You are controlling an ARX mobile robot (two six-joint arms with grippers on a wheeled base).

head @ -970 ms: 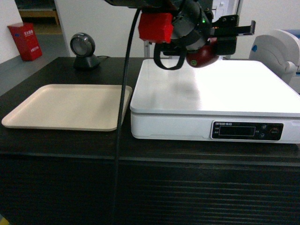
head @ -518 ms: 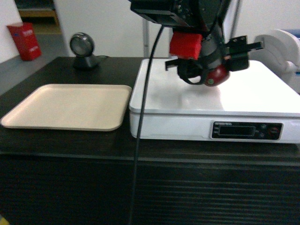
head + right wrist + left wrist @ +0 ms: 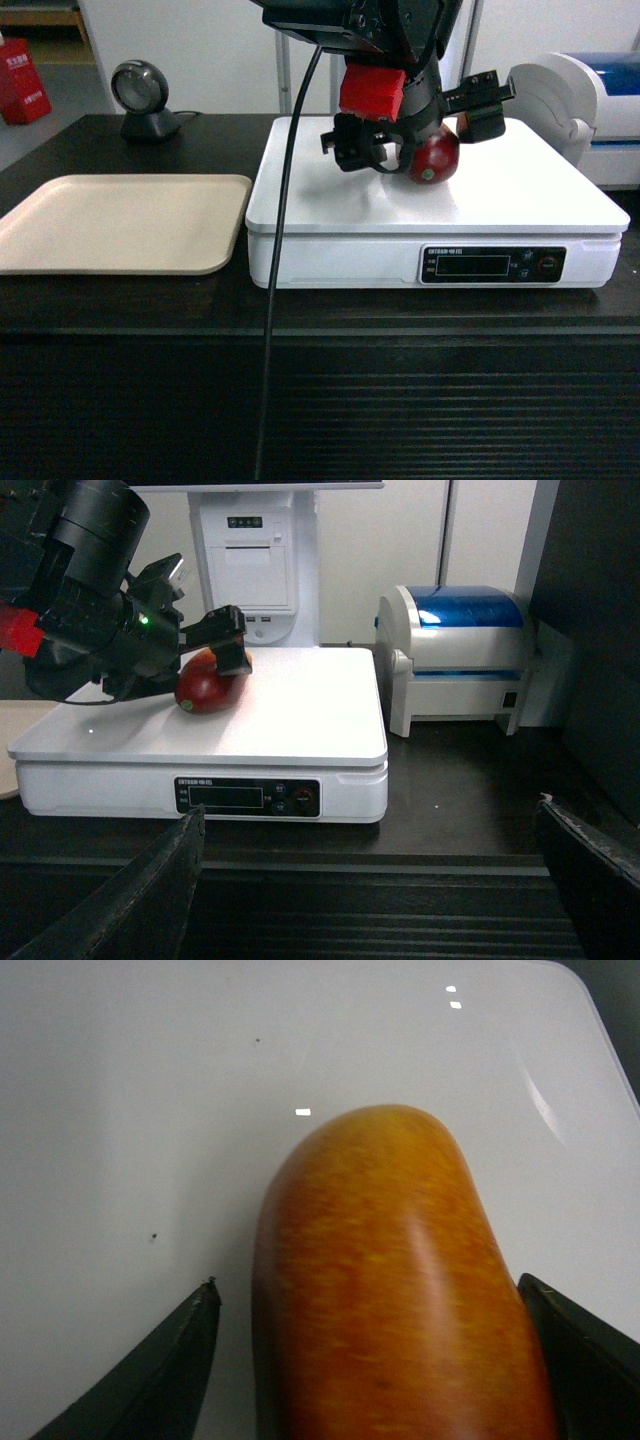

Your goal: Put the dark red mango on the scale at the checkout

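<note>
Red mango (image 3: 390, 1290) between left pincer (image 3: 380, 1360) fingers, on scale (image 3: 520, 190).

Dark red mango (image 3: 434, 157) — orange end; white scale (image 3: 520, 190).

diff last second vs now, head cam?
The left gripper carried the dark red mango down from above the white scale's back edge onto its platform; the jaws now stand apart around it. The beige tray lies as before.
</note>
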